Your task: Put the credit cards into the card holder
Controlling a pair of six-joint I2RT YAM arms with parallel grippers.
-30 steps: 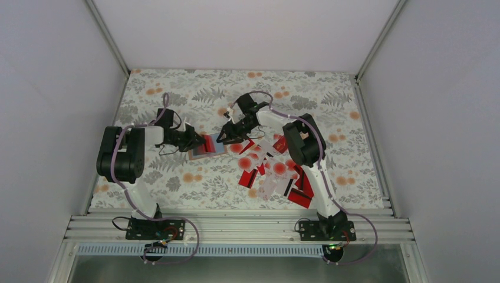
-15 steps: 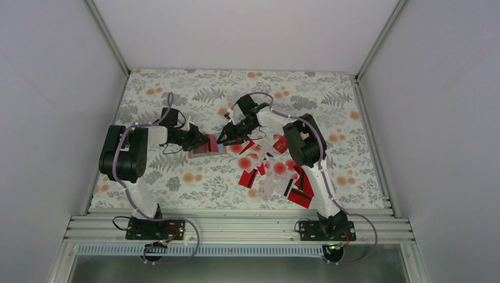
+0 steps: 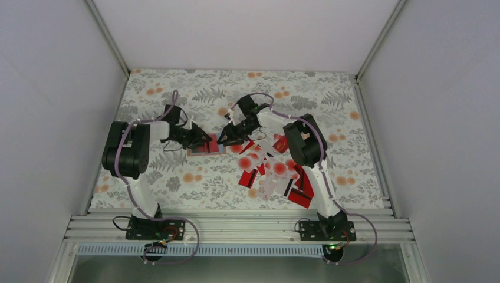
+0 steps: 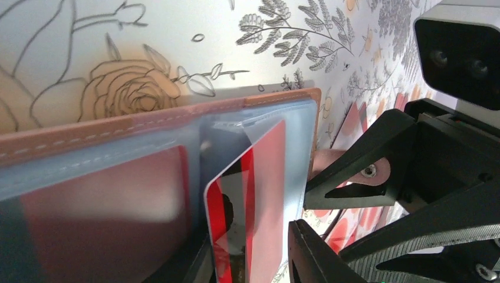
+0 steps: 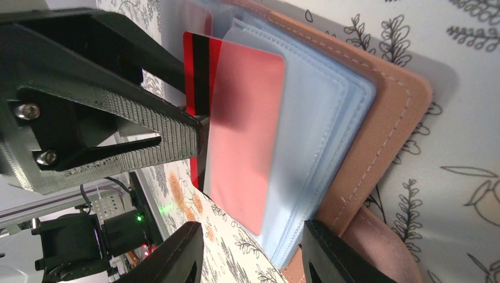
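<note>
The card holder lies open mid-table, with a tan cover and clear bluish sleeves. A red credit card with a black stripe sits partly inside a sleeve, its end sticking out. My left gripper is at that end, and its jaws stand apart around the card with a gap on one side. My right gripper is open over the holder's other edge, with one finger on the cover flap. More credit cards lie in a loose pile to the right.
The floral tablecloth covers the table, which has grey walls on three sides. A metal rail runs along the near edge by the arm bases. The two grippers are very close together, fingers almost touching over the holder.
My left gripper has pushed a little right and away, toward the holder, and its jaws have come apart from shut. The right gripper has stayed put.
</note>
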